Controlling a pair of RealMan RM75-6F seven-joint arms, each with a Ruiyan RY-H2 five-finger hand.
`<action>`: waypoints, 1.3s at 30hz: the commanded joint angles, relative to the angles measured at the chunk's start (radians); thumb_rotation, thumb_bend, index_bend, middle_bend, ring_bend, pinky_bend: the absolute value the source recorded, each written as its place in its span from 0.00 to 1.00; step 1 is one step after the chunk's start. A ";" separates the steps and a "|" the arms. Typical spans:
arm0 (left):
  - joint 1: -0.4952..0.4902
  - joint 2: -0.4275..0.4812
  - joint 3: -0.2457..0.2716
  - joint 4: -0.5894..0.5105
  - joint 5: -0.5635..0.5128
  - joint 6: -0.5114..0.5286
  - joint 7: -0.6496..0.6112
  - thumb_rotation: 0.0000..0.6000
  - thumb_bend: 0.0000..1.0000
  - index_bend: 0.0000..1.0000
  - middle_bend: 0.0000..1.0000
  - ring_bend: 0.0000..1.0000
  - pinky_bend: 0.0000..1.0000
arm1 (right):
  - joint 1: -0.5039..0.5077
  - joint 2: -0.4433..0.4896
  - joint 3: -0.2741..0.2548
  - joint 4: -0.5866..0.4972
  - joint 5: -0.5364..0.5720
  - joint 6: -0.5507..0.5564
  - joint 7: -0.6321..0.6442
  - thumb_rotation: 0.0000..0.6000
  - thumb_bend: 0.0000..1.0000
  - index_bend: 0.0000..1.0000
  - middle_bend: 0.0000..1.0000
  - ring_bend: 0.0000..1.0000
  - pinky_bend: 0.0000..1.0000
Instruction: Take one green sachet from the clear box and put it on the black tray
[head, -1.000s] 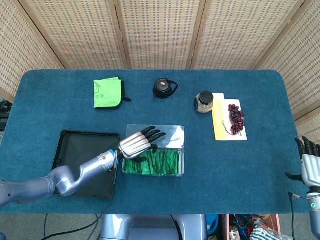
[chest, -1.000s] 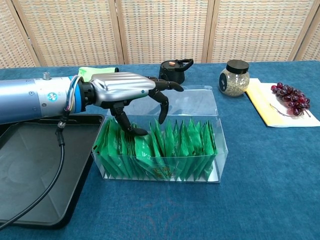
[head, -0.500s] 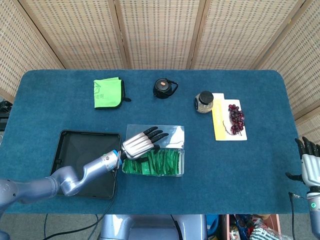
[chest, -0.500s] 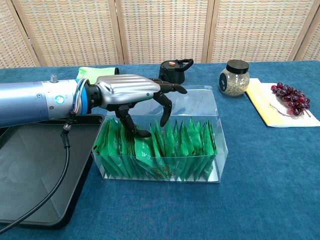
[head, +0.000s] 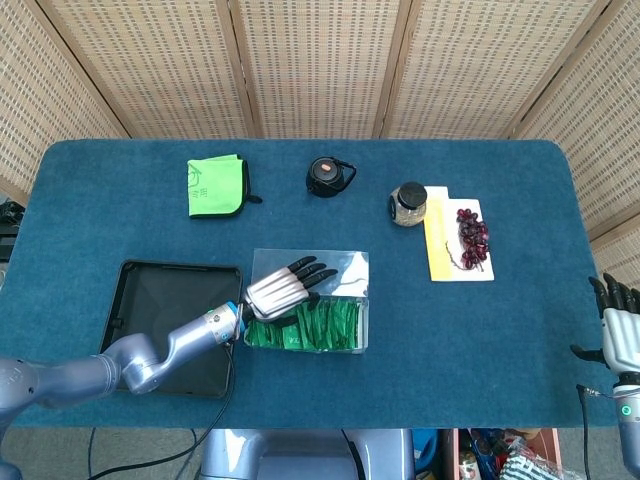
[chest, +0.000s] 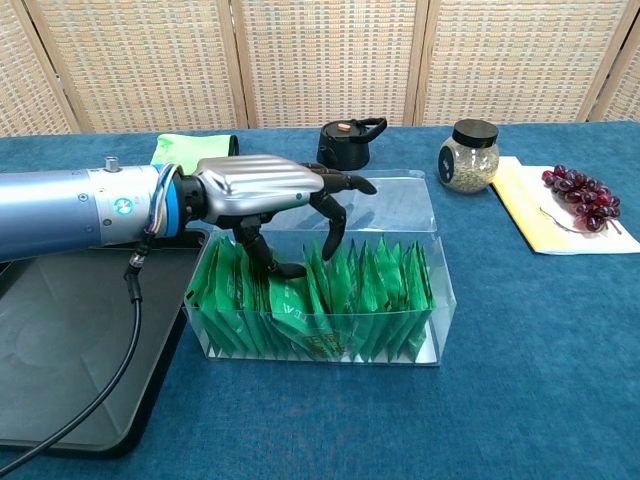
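**Listener:** None of the sachets is out yet, then?

**Operator:** None that I can see. My left hand (chest: 262, 190) hangs over the left part of the clear box (chest: 400, 215), palm down, fingers spread. Thumb and one finger dip among the tops of the green sachets (chest: 345, 295), which stand upright in a packed row inside. Whether those two fingers have pinched one, I cannot tell.

**Listener:** And the tray?

**Operator:** My forearm crosses the black tray (head: 150, 290), which sits just left of the box, touching or nearly so. I see no sachet on the part that shows.

**Listener:** Your other hand?

**Operator:** My right hand (head: 617, 330) is at the far right table edge, well apart, fingers loosely apart, holding nothing.

**Listener:** So what is left?

**Operator:** By my judgement, nearly everything: secure one sachet, lift it clear, carry it left, set it down.
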 joint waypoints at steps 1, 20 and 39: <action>-0.002 -0.003 -0.001 0.001 0.000 -0.002 0.003 1.00 0.39 0.52 0.00 0.00 0.00 | 0.000 0.000 0.000 0.000 0.000 -0.001 0.000 1.00 0.00 0.00 0.00 0.00 0.00; 0.002 -0.008 -0.003 0.000 -0.011 0.003 0.030 1.00 0.43 0.63 0.00 0.00 0.00 | 0.000 0.000 -0.001 -0.001 0.000 0.000 0.000 1.00 0.00 0.00 0.00 0.00 0.00; 0.011 0.088 -0.036 -0.113 -0.021 0.046 0.010 1.00 0.43 0.69 0.00 0.00 0.00 | 0.000 0.000 -0.003 -0.005 -0.004 0.005 -0.004 1.00 0.00 0.00 0.00 0.00 0.00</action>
